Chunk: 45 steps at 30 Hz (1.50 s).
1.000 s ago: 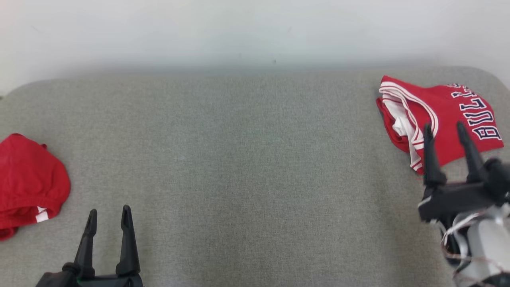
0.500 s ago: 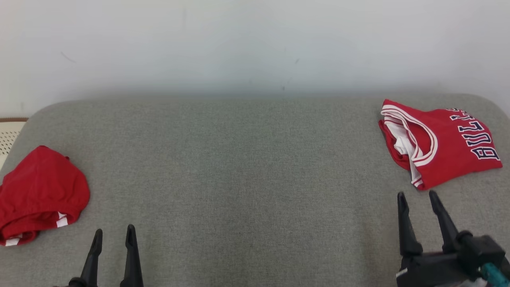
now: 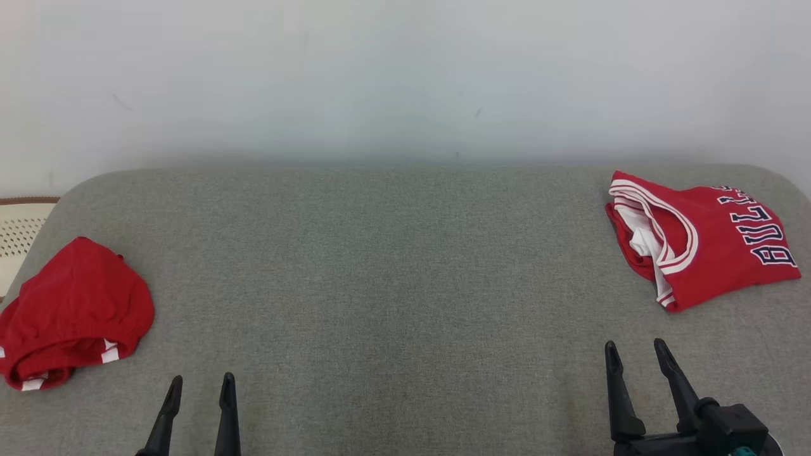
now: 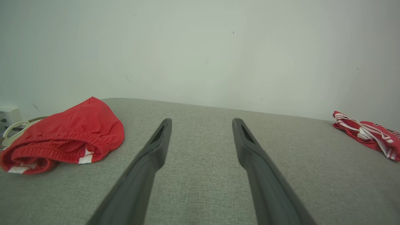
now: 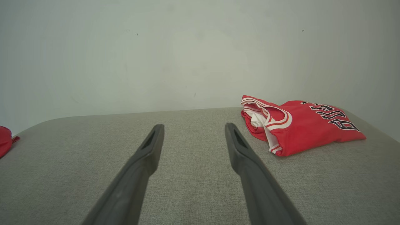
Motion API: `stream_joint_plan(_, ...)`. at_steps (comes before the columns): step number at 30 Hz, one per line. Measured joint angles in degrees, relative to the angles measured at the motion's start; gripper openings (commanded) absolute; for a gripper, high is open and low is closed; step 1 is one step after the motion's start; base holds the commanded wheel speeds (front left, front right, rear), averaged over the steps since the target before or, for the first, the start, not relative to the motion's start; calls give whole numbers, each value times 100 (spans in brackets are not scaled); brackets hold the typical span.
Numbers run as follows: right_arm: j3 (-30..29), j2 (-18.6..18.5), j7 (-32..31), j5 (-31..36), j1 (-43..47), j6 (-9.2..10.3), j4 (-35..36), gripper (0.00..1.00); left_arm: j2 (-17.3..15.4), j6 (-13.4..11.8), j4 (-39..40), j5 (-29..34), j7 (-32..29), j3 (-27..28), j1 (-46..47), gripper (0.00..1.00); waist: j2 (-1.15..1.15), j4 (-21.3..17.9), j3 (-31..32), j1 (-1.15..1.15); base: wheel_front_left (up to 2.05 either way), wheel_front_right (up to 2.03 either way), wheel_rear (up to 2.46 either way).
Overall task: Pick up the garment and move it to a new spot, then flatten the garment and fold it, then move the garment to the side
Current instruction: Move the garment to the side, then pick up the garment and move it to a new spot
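Note:
A folded red jersey (image 3: 716, 247) with white trim and dark lettering lies at the far right of the grey padded table (image 3: 405, 285); it also shows in the right wrist view (image 5: 300, 131) and the left wrist view (image 4: 368, 134). A crumpled red garment with an elastic waistband (image 3: 76, 310) lies at the left edge (image 4: 68, 134). My right gripper (image 3: 635, 344) stands open and empty, near the front edge, short of the jersey (image 5: 194, 125). My left gripper (image 3: 201, 379) is open and empty at the lower left, to the right of the crumpled garment (image 4: 202, 120).
A pale wall rises right behind the table's far edge. A cream perforated basket (image 3: 19, 228) sits beyond the table's left end. The table has rounded corners, and a wide stretch of bare grey cloth lies between the two garments.
The head camera has tilted up, shifting the whole picture down. My right gripper has drawn back from over the jersey toward the near edge. The left gripper has hardly moved.

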State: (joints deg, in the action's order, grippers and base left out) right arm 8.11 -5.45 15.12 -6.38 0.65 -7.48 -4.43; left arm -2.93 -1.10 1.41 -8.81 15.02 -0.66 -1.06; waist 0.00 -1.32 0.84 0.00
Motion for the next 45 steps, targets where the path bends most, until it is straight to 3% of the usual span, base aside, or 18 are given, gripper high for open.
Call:
stream_joint_plan(11,-200,130,0,148,33,0,-37,100,-56,1,-179,447,0,21,-41,100,0,24,59,0,0,0,0)
stream_joint_plan(45,-341,232,1,136,145,0,-140,100,-21,100,-249,235,0,271,-101,100,1,223,153,0,0,0,0)
